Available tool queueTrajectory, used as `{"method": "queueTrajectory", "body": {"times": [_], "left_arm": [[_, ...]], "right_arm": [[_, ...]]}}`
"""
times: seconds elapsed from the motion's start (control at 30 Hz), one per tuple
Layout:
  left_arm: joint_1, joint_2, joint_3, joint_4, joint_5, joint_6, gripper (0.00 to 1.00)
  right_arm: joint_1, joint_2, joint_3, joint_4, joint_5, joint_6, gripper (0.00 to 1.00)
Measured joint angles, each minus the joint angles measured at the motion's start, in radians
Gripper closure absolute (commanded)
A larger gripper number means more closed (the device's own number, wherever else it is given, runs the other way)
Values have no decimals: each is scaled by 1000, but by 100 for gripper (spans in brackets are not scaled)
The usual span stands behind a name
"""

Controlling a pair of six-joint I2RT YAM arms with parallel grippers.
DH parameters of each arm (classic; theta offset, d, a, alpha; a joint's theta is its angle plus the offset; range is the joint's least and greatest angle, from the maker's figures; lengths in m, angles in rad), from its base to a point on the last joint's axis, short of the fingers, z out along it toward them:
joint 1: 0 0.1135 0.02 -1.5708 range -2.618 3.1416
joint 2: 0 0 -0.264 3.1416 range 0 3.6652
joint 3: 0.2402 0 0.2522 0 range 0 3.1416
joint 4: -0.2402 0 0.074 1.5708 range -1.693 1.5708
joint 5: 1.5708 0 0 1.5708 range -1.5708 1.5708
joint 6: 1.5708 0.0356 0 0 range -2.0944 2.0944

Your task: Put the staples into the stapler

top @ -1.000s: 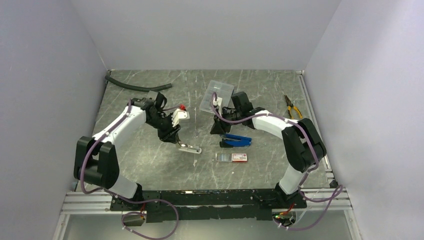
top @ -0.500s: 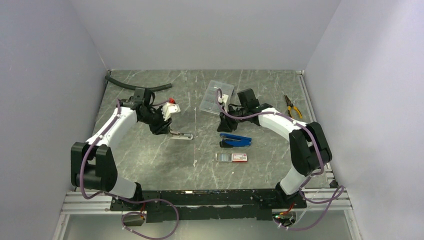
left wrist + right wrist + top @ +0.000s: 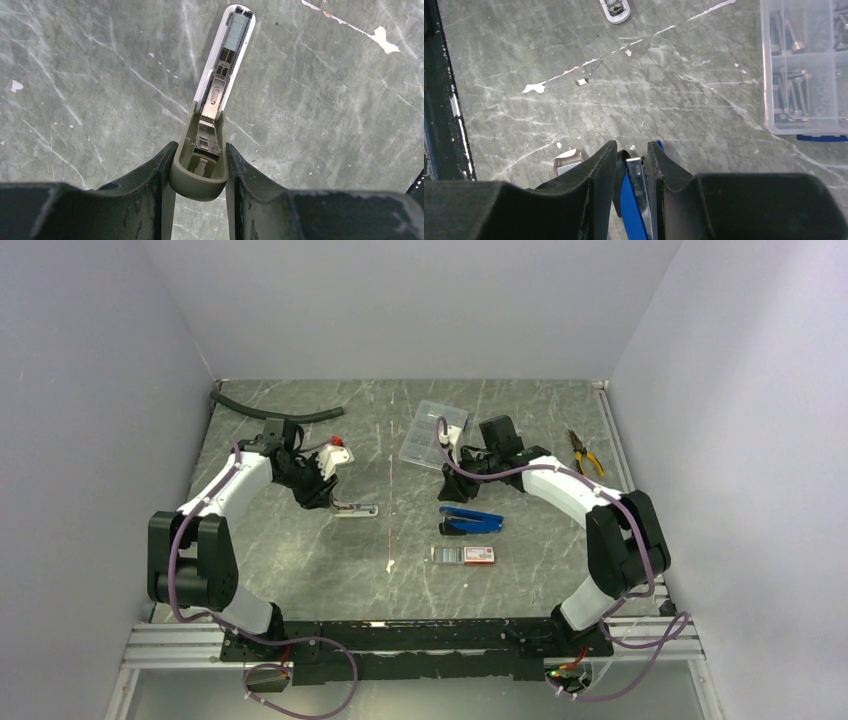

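The table (image 3: 300, 570) is sitting walled on three sides, a rail running along its near edge. One black hose (image 3: 270, 412) is lying by the back-left corner, one pair of pliers (image 3: 583, 452) near the right edge, and one clear compartment case (image 3: 432, 430) toward the back. Bare marbled top is showing between the arms. The left gripper (image 3: 200, 147) is clamping, fingers partly parted, on the olive heel of one white stapler (image 3: 217, 95) — magazine open, a block of staples (image 3: 239, 30) sitting at its far tip. The right gripper (image 3: 633, 145) is hovering with a narrow gap between its fingers, gripping nothing. One blue stapler (image 3: 470, 521) is showing through that gap, lying on the top below. One staple tray (image 3: 452, 554), half out of its white box (image 3: 482, 554), is lying just nearside of the blue stapler.
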Motion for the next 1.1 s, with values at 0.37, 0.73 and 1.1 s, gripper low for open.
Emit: {"method": "queueTrajectory", "body": {"times": [0.37,0.73,1.1], "left_arm": [[38,1,-39,32,34,10,67],[61,-6,-41,32,93,10,65],[26,-5,16,-4,87,10,65]], "right_arm": [[0,-48,-28,-21,44,-15,66],[0,-93,-72,-43,98,-42,65],[0,-93,-75,-43,113,-43,65]]}}
